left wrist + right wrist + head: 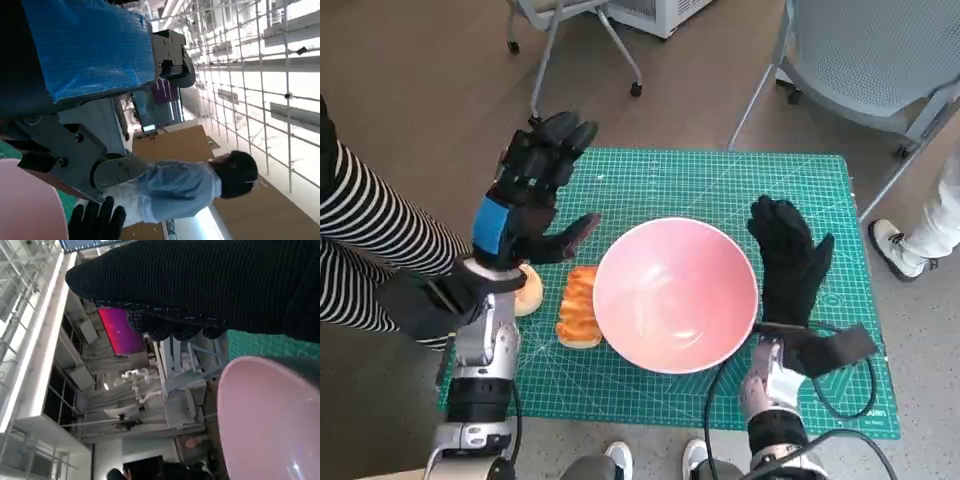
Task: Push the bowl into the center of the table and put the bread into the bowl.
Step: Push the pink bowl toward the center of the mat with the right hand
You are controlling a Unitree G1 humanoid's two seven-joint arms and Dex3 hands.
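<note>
Both hands spread, empty, flanking bowl; bread seemingly touching bowl.

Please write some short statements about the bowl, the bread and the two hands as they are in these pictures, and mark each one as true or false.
1. The pink bowl has nothing in it. True.
2. The bread lies inside the bowl. False: it lies on the green mat, beside the bowl, on the side of the robot's left hand.
3. The left hand holds the bread. False: it is open, raised above the mat, and holds nothing.
4. The right hand is open, next to the bowl on the side away from the bread. True.
5. A second, round bread lies partly hidden under the left wrist. True.
</note>
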